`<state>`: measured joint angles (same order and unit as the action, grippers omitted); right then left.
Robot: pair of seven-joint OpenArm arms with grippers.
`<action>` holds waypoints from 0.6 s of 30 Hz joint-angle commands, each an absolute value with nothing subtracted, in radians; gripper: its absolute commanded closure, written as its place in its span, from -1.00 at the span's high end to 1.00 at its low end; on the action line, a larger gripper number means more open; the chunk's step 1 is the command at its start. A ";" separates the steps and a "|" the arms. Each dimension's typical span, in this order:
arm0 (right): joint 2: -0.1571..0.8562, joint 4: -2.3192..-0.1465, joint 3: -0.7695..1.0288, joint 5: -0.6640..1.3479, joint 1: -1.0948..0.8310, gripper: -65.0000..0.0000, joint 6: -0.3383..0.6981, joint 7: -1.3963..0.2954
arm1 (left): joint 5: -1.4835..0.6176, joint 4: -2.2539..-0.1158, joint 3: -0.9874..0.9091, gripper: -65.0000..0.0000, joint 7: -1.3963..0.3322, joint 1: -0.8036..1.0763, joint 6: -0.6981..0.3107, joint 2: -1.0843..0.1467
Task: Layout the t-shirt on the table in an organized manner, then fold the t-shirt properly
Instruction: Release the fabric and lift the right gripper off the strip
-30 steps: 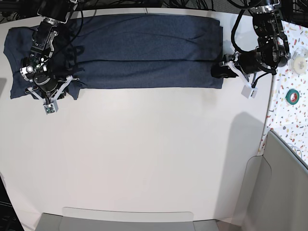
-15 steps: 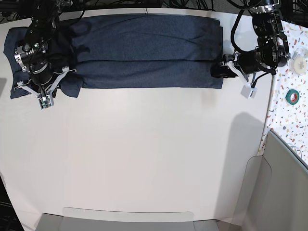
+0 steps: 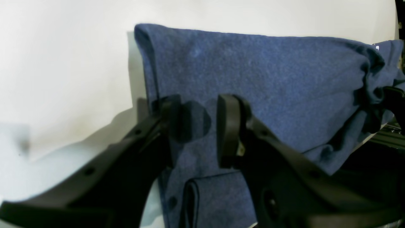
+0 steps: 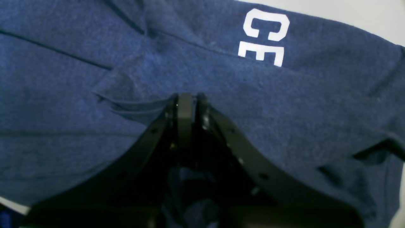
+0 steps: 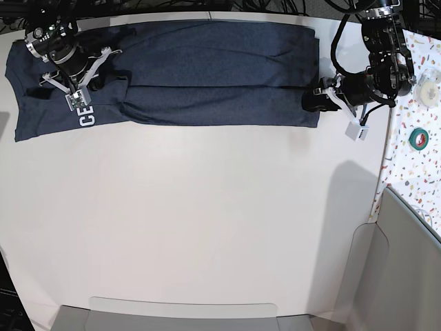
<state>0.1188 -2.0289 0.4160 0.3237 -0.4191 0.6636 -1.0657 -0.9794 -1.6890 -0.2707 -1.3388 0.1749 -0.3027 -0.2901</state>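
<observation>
Base view first. The t-shirt [image 5: 207, 72] lies as a long folded band along the far edge of the table [image 5: 207, 221]. A second ago the right gripper [image 5: 96, 65] sat low on the shirt's near corner at the sleeve end; now it has swung up and back toward the far edge, carrying a flap of cloth with it. That lift has turned the cloth over, so white lettering [image 5: 86, 117] shows near the shirt's near edge where there was only plain navy before. At the shirt's other end the left gripper [image 5: 313, 102] has not moved at all; it sits at the hem end, above the near corner.

Left wrist view. The left gripper's [image 3: 196, 126] jaws stand part-way apart, in the air above the shirt [image 3: 269, 79] near its folded edge. They do not pinch the cloth; they hover over it.

Right wrist view. The right gripper's [image 4: 185, 104] jaws are pressed narrow together, with a thin fold of the shirt [image 4: 95, 63] drawn into them, just beside the lettering [image 4: 264, 36].

My reading: the sleeve end is being folded in over the body while the other end just lies on the table.
</observation>
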 commanded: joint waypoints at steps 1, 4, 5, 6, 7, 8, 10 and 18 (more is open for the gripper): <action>0.124 -2.046 0.418 0.344 -0.426 -1.00 0.676 -1.050 | -1.000 -1.704 -0.275 -0.44 -1.331 0.166 -0.302 -0.300; 0.125 -2.046 0.420 0.346 -0.429 -1.00 0.676 -1.050 | -1.000 -1.704 -0.274 -0.44 -1.331 0.166 -0.302 -0.300; 0.125 -2.046 0.420 0.346 -0.429 -1.00 0.676 -1.050 | -1.000 -1.704 -0.275 -0.44 -1.331 0.166 -0.302 -0.300; 0.125 -2.046 0.420 0.346 -0.429 -1.00 0.676 -1.050 | -1.000 -1.704 -0.277 -0.44 -1.331 0.166 -0.302 -0.300; 0.125 -2.046 0.420 0.346 -0.429 -1.00 0.674 -1.050 | -1.000 -1.704 -0.277 -0.44 -1.331 0.166 -0.302 -0.300; 0.125 -2.046 0.420 0.346 -0.429 -1.00 0.674 -1.050 | -1.000 -1.704 -0.277 -0.44 -1.331 0.166 -0.302 -0.300; 0.127 -2.046 0.420 0.346 -0.429 -1.00 0.674 -1.050 | -1.000 -1.704 -0.278 -0.44 -1.331 0.166 -0.302 -0.300; 0.154 -2.048 0.420 0.349 -0.423 -1.00 0.673 -1.050 | -1.000 -1.704 -0.278 -0.44 -1.331 0.166 -0.302 -0.300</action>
<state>0.1436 -2.0293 0.4156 0.3397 -0.4236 0.6632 -1.0657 -0.9794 -1.6890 -0.2707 -1.3388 0.1745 -0.3027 -0.2886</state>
